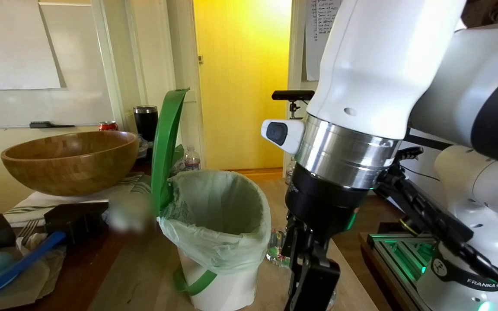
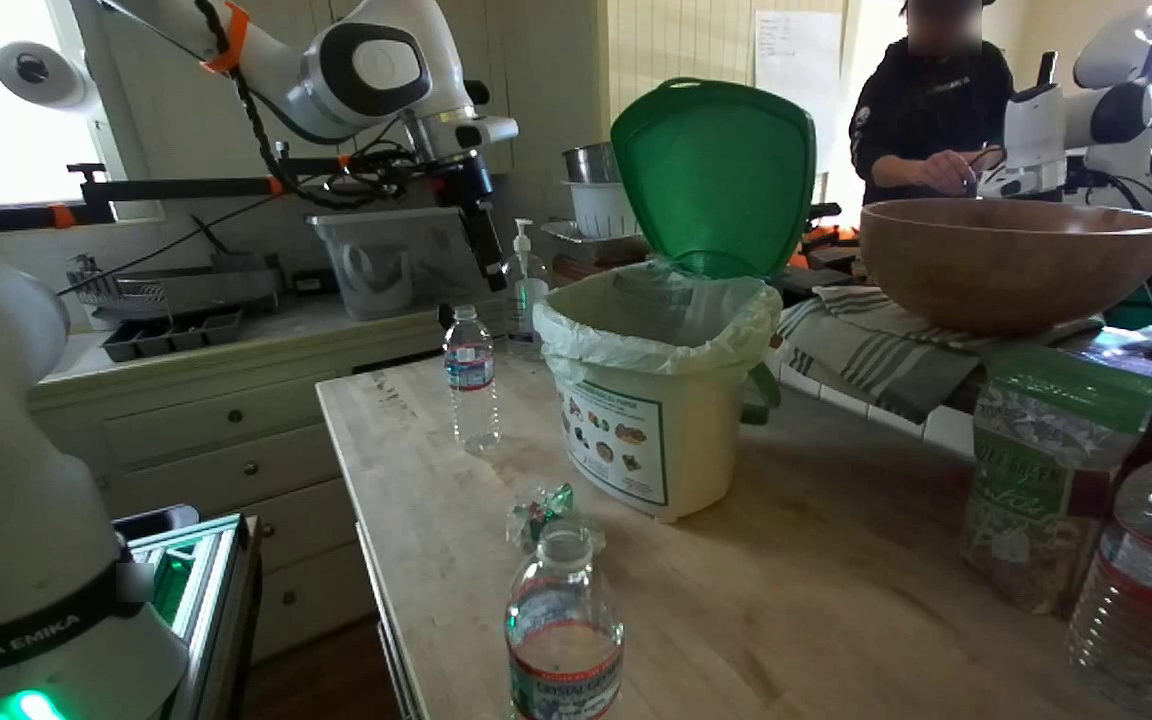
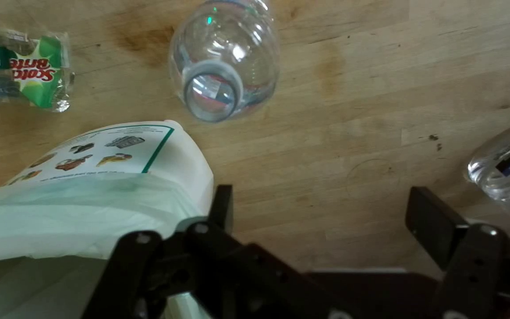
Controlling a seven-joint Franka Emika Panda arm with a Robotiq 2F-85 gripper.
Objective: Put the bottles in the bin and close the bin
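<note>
Bottles (image 2: 566,640) are outside the bin (image 2: 701,450): in an exterior view you can count 3, all upright, clear plastic w/ printed label bands. The far bottle (image 2: 473,390) is on the desk (image 2: 836,570) near the bin; the near bottle (image 2: 566,670) is cut off by the bottom edge; the edge bottle (image 2: 1151,580) is at the far right of that view, just beside a green-topped bag (image 2: 1046,500). Your end effector (image 3: 321,212) points down beside the bin, jaws spread wide, w/ bare desk showing btwn them in the wrist view. Same view gives you one upright bottle (image 3: 241,48) from above, apart from your fingers (image 3: 432,223). Green lid (image 2: 721,170) is up in both exterior views, on the side toward the wooden bowl (image 2: 1016,270), which sits on a striped towel (image 2: 866,345). Pale liner (image 1: 227,252) is folded over the bin's rim; from your cams the bin's bottom is hidden. Scotch-Brite wrapper (image 3: 29,71) lies on the desk near the bin. In an exterior view you've also got a pump bottle (image 2: 526,290) near the far bottle &, in bkgd, a person (image 2: 926,110) in dark top.
</note>
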